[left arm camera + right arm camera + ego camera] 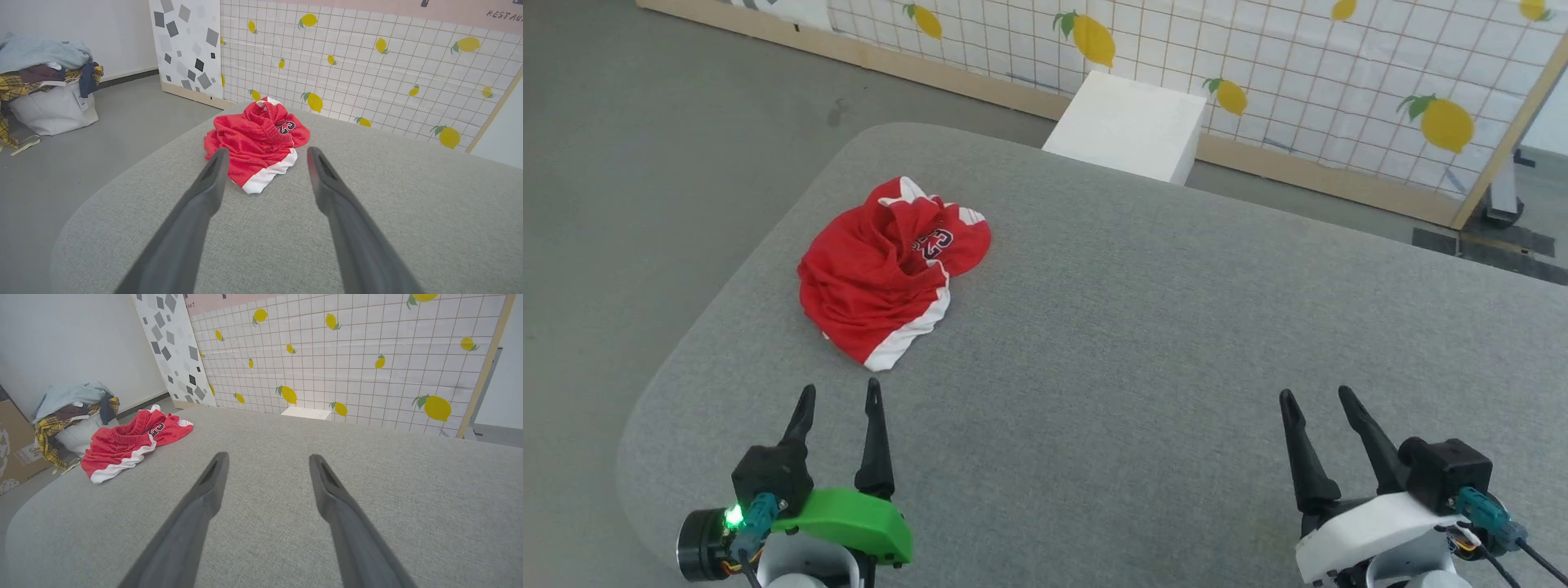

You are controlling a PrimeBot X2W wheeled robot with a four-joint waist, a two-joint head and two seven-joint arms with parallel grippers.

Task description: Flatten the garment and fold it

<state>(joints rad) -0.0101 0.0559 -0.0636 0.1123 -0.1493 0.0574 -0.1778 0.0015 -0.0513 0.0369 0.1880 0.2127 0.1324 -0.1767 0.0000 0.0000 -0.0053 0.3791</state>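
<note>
The garment (888, 269) lies crumpled on the grey desk (1143, 343). The left claw (840, 394) hovers near it, released and empty. The right claw (1315, 398) is released too, well apart.

Bright, even room light with no hard shadows; the garment (874, 278) casts just a faint one on the table (1143, 343). Both wrist views bend at the edges, and the near fingers (196, 212) look soft, out of focus.
</note>
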